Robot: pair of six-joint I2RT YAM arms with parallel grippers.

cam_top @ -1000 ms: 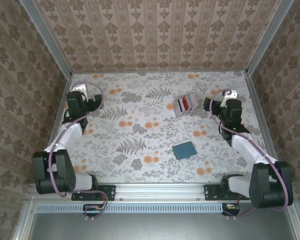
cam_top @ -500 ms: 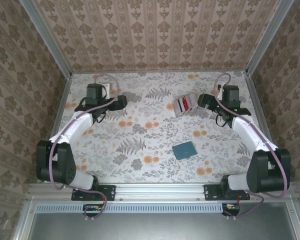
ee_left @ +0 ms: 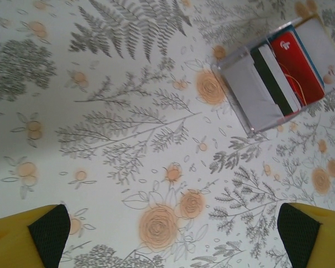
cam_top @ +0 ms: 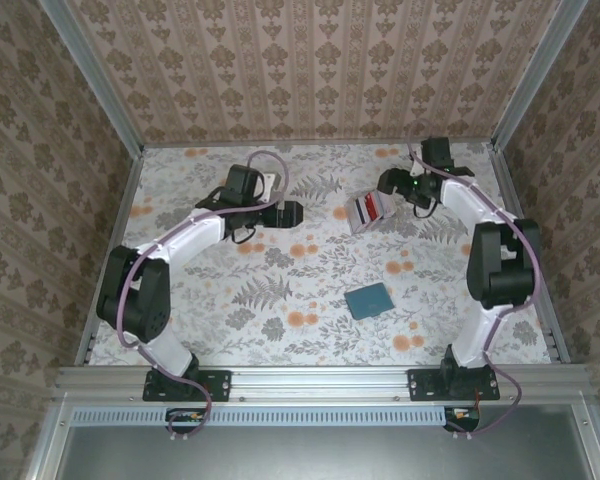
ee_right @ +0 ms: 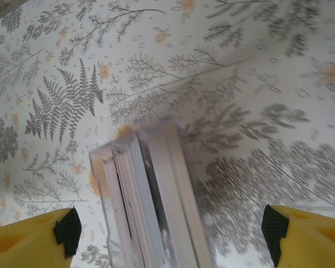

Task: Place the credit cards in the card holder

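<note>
Right hand (ee_right: 167,229) open, jaws wide above the credit cards (ee_right: 151,190) standing in their tray (cam_top: 346,213); best straddle one card squarely. Left hand (ee_left: 170,231) open; card holder (cam_top: 369,299) lies at two o'clock

On my right wrist feed the clear tray (ee_right: 103,190) at 6 o'clock is smeared and runs off the bottom edge; I can't separate the credit cards (ee_right: 156,190) in it or tell their colours. On the left wrist feed its end at 2 o'clock is clipped by the frame. From the top camera I can't count the cards.
</note>
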